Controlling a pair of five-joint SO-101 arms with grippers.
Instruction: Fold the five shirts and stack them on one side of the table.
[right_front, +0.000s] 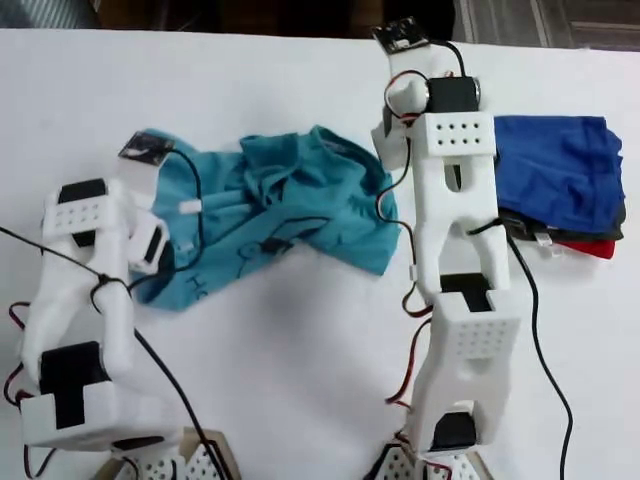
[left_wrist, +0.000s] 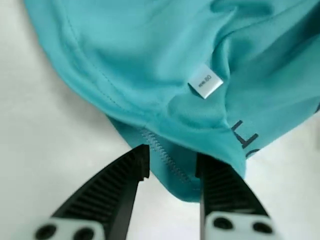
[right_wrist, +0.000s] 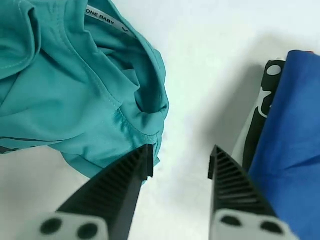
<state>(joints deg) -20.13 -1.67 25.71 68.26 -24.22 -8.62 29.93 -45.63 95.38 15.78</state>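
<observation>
A crumpled teal shirt (right_front: 290, 200) lies in the middle of the white table (right_front: 300, 360). My left gripper (left_wrist: 172, 162) is open at the shirt's left end, its black fingers (left_wrist: 125, 175) straddling the teal shirt's hem (left_wrist: 165, 150); in the high view this gripper (right_front: 152, 248) sits over the cloth's edge. My right gripper (right_wrist: 181, 160) is open over bare table, between the teal shirt (right_wrist: 75, 85) and a blue folded shirt (right_wrist: 290, 125). The right gripper (right_front: 392, 135) hovers by the teal shirt's right end. The blue shirt (right_front: 555, 170) tops a stack at the right.
Under the blue shirt, black and red folded shirts (right_front: 590, 247) peek out of the stack. A white size label (left_wrist: 206, 81) sticks out of the teal shirt. Black and red cables (right_front: 180, 390) trail across the front of the table.
</observation>
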